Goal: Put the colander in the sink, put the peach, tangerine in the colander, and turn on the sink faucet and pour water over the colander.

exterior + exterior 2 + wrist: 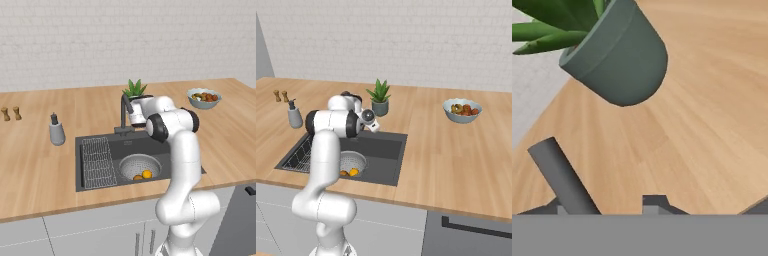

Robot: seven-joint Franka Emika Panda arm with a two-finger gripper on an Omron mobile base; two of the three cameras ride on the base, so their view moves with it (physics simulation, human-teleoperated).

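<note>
The sink [130, 145] is the landmark: a dark basin sunk in the wooden counter [35, 165], with a wire rack [97, 162] on its left side. Inside it, toward the front, sits the colander [140, 167], and in the colander lie the peach [137, 177] and, touching it, the brighter tangerine [147, 174]. At the sink's back edge stands the sink faucet [124, 112]; the gripper [607, 210] is at it, its fingertips barely visible beside a grey bar, and whether it is closed on anything cannot be told. Behind the sink stands a potted plant [379, 99]; to its left a soap dispenser [56, 131]; far right, a fruit bowl [204, 97].
</note>
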